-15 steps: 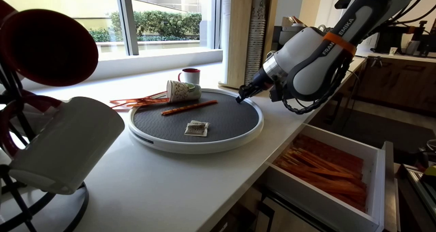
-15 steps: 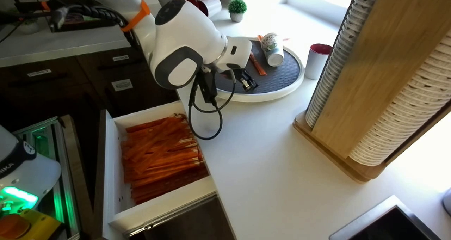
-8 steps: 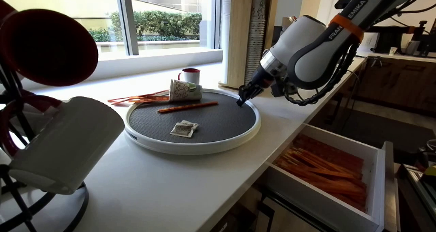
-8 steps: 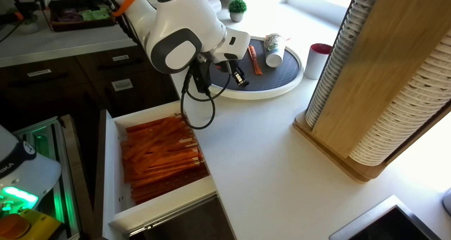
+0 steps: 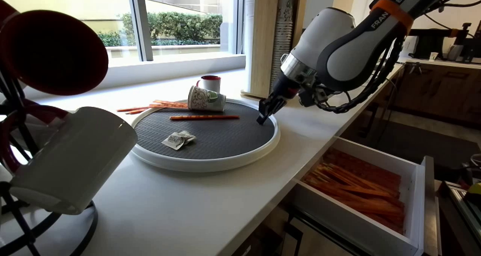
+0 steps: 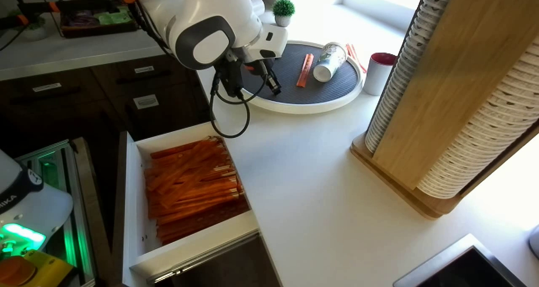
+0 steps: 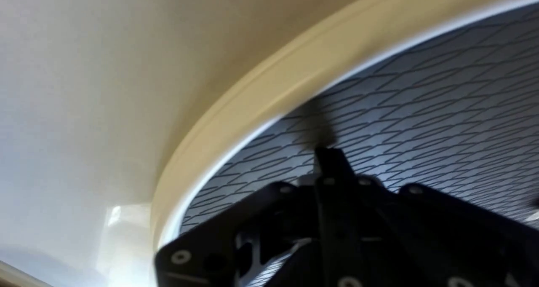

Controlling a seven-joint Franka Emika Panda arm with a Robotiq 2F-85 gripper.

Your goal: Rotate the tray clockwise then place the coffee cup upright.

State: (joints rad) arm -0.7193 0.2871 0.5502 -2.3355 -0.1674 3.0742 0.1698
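Tray [image 5: 210,165] turned clockwise since earlier, carrying packets [image 5: 177,139] left in an exterior view. Coffee cup [image 5: 207,100]: pale, dark swirls, green patch, lying on its side, tray's far part. Jaws together, by right edge.

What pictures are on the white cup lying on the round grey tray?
The white tapered cup has brownish swirls and a green patch, clearest in an exterior view.

In an exterior view, tray [image 5: 229,139] on worktop [image 5: 180,203], on it coffee cup [image 5: 206,99] at back, stick [image 5: 204,117] before cup, sachets [image 5: 175,140] front left, mug [image 5: 211,84] behind (beyond the tray), drawer [image 5: 338,212] lower right.
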